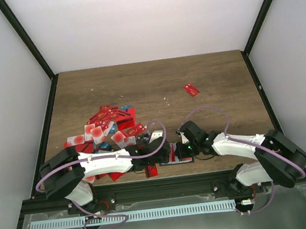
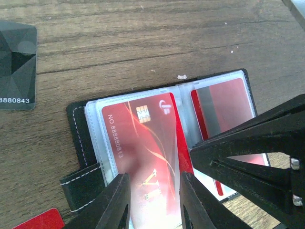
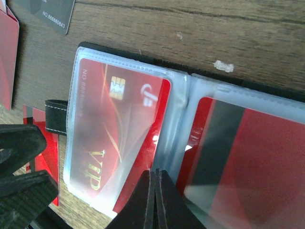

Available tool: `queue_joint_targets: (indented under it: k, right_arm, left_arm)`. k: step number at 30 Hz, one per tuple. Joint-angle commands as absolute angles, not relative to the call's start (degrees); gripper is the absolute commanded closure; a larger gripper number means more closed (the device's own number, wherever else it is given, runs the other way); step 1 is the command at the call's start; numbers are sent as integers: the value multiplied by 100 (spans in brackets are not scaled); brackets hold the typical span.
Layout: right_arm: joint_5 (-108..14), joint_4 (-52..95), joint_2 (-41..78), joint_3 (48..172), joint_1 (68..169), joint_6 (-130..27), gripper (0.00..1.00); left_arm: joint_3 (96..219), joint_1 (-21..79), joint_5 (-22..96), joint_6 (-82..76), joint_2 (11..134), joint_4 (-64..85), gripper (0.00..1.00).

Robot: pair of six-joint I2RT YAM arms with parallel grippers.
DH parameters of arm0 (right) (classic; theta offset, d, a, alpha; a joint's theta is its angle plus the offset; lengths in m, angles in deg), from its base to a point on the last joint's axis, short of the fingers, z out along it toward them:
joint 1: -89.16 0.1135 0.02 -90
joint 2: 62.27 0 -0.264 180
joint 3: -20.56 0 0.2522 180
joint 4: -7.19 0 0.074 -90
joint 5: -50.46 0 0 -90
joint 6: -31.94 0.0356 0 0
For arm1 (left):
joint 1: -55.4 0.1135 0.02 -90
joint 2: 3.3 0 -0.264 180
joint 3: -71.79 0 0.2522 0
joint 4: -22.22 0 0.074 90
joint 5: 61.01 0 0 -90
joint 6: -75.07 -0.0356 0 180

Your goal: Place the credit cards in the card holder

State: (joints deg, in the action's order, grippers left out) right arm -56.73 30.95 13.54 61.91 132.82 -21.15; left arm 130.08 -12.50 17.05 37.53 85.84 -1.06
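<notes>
The card holder (image 2: 76, 119) lies open on the wooden table (image 1: 155, 86) at its near edge, a red VIP credit card (image 2: 143, 138) partly inside its left clear sleeve and a second red card (image 2: 224, 105) in the right sleeve. The left gripper (image 2: 155, 177) stands over the VIP card's near end with fingers parted, contact unclear, while the right gripper (image 3: 155, 183), tips pressed together, rests at that card's edge beside the fold. Loose credit cards (image 1: 107, 125) lie heaped to the left.
</notes>
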Motion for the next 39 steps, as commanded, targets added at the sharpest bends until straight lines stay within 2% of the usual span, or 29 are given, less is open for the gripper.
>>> queue_joint_targets:
  k: [1,9,21,39]
  right_arm:
    - [-5478,3418,1062,6288,13319,-2113,99]
    - [-5475,3417,972,6275,13319,-2101,99]
    - [-5731,2952,1340,6212,13318,-2111,99]
    - [-5326,3018,1626,5938,13319,-2070,99]
  left_arm:
    - [13187,-1302,1493,3726,8719,-373,69]
    - [13288,-1333,1441,3742,8960,-399,69]
    - [13035,-1333,1138,3974,8655,-437,68]
    - [12921,-1333,1503,3770,8854,174,68]
